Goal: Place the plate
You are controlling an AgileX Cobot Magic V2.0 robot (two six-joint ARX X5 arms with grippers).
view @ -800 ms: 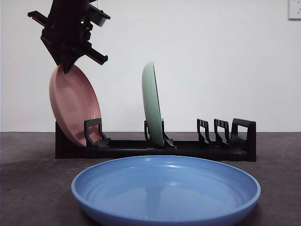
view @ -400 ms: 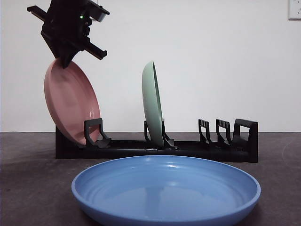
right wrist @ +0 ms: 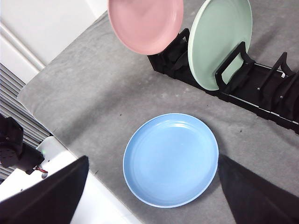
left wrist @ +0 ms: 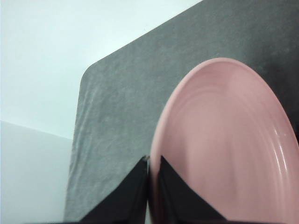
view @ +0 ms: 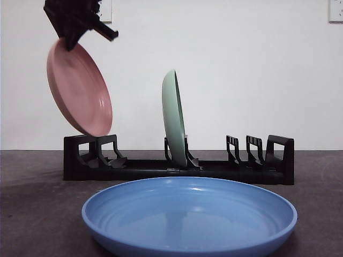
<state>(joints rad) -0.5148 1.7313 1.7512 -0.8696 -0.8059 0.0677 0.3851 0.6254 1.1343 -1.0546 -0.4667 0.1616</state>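
Above the rack's end slots, the left gripper (left wrist: pixel 150 186) is clamped narrow on the rim of the pink plate (view: pixel 79 88), jaws either side of the edge. Plate hangs tilted in the air, its low edge just over the dish rack (view: pixel 177 166) and touching nothing, clear of the slots.

Outward: green plate (view: pixel 174 119) stands upright in a slot nr the rack's middle, well apart from the pink one. Slots at the far end are vacant. Blue plate (view: pixel 188 217) lies flat on the table (view: pixel 37 214) in front of the rack, toward the front edge. Right gripper (right wrist: pixel 152 196) hovers high over the blue plate, jaws spread wide, holding nothing.

Step, as I read it: pink plate is in transit w/ the grip secure, coming out of its slot. Slotting it again would need the low edge lined up btwn two dividers, then a straight descent before release. A tilt error could knock the rack.

Surface: dark grey textured mat-like top, rounded corner. Plain white wall behind.
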